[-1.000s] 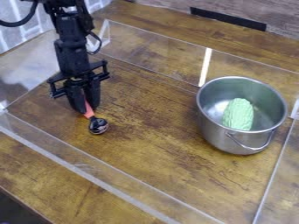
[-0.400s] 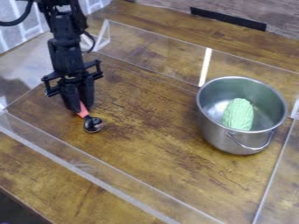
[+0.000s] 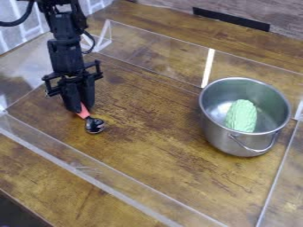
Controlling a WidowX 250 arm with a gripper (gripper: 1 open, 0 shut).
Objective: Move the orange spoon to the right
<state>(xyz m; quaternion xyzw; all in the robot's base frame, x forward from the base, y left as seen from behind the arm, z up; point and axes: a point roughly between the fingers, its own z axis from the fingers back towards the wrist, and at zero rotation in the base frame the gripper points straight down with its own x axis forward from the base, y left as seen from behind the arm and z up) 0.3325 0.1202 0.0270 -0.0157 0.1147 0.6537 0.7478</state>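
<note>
Gripper points almost straight down at the left of the tabletop, its dark fingers closed on the upper end of the orange spoon. Spoon handle slants down and to the right out of the grip; the small silver bowl rests on or just above the wood, contact not determinable. Spoon location: left portion of the clear-walled work area, well apart from the steel pot at the right, which contains a green ribbed object.

Judgement: grasp achieved, carry to the right not yet done. Recommended practice: raise the spoon enough for the bowl to clear the wood before travelling, keep the grip firm since the hold is near the handle's end, move right steadily, and set down short of the pot.
</note>
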